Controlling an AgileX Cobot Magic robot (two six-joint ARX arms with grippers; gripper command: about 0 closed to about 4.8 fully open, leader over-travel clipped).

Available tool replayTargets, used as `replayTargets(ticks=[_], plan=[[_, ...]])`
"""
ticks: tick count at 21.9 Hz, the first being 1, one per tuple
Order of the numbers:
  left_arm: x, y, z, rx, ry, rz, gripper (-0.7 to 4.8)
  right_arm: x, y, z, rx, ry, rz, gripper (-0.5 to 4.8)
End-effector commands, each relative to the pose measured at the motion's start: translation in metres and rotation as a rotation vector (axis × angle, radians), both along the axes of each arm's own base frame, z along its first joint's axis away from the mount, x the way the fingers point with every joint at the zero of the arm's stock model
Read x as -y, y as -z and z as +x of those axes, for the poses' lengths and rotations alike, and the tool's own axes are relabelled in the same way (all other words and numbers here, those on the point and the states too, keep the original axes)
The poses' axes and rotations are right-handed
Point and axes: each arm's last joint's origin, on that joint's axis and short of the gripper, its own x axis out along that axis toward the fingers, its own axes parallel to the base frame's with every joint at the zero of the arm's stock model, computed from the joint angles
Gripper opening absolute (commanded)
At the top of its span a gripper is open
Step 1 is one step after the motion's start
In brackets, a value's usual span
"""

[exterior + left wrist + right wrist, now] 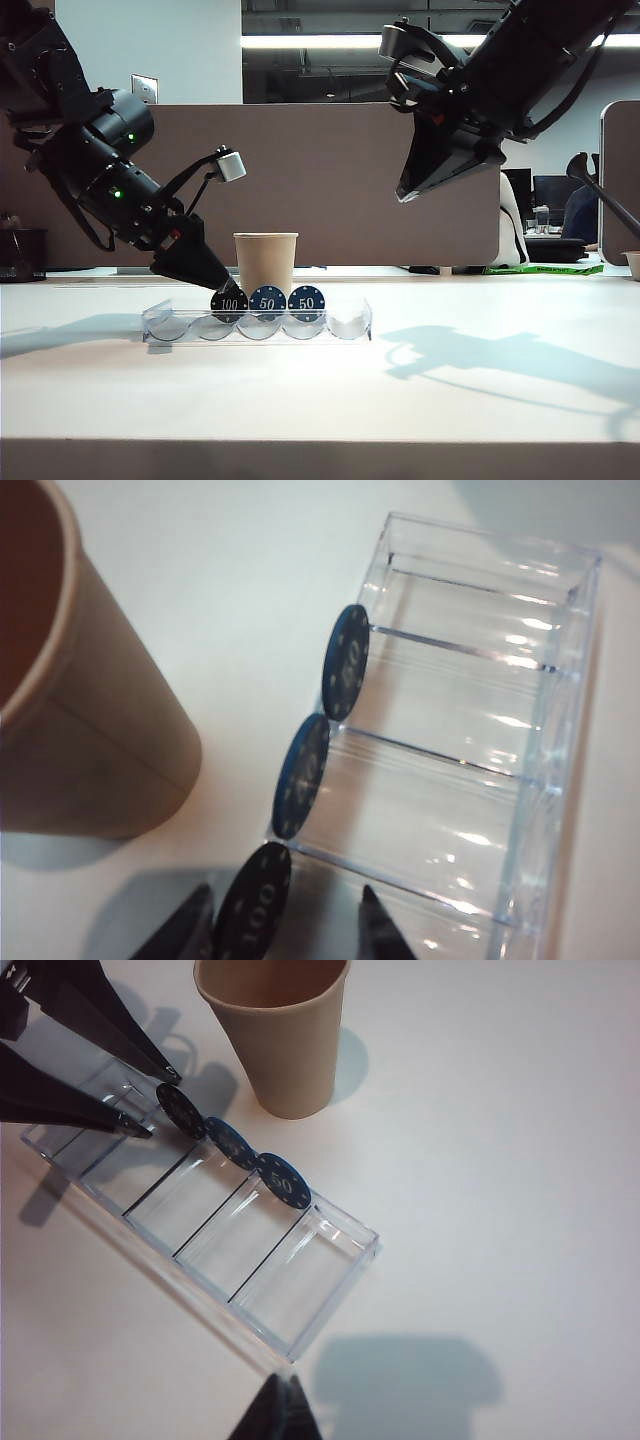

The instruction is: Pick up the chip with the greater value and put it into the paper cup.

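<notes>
Pointed left gripper (285, 920) gapes around the round black chip (252, 908); right gripper (275, 1415) hangs high, seemingly closed.

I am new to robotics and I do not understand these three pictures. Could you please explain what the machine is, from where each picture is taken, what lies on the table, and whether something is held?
The machine is a robot with two arms, each ending in a two-finger gripper. One picture comes from a camera facing the table; the other two come from cameras on each arm's wrist.

On the white table stands a clear plastic tray. Three chips stand on edge along its far side: a black chip marked 100 and two blue chips marked 50. A brown paper cup stands just behind the tray.

The left gripper is lowered to the tray, open, with one finger on each side of the 100 chip. It has not closed, so nothing is held. The right gripper hangs high above the table, shut and empty.
</notes>
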Motion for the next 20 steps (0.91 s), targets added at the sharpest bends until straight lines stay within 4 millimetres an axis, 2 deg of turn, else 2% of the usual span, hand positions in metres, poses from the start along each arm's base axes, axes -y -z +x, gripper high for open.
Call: replayTargets(ticks=[1,17,20], plan=[[0.0010,-0.0037,0.0020,0.020,0.001,-0.009,1.87,-0.0005,-0.0032,0.0003,0.017,-0.004,0.008,-0.01],[0.0016,-0.0035,0.0047,0.011,-0.026,-0.031,1.73,-0.0006,-0.0027,0.0004,0.016,-0.004,0.007,-0.01],[0.0016,-0.0018,0.0047,0.003,-0.026,-0.028,1.43,-0.0006,-0.0027,0.0004,0.015,-0.004,0.007,-0.01]])
